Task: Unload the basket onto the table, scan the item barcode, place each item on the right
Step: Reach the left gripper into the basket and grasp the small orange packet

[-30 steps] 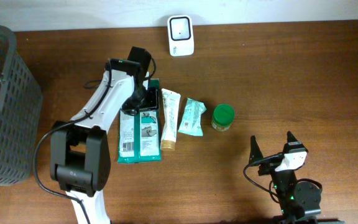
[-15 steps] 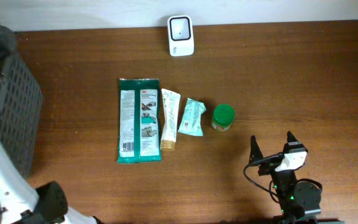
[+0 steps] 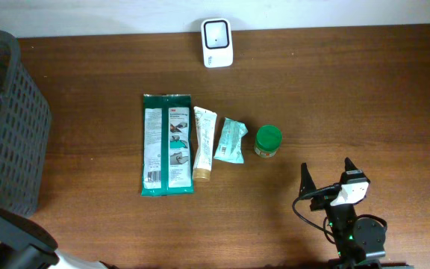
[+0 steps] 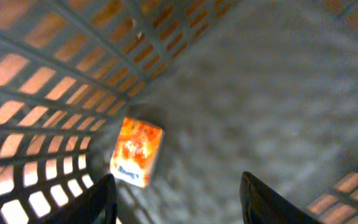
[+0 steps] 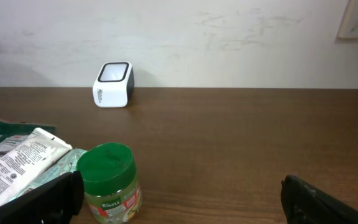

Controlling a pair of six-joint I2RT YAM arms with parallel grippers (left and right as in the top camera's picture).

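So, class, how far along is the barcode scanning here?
Left: one orange packet lies inside the grey basket. In hand: nothing; the left gripper hangs open above that packet, and the right gripper is open and empty. Done, it seems: the green wipes pack, tube, teal sachet and green-lidded jar lie on the table, apart from the scanner.

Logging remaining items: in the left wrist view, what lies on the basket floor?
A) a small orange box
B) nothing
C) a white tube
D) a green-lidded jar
A: the left wrist view shows a small orange box lying on the floor of the grey basket, while the jar and tube are out on the table.
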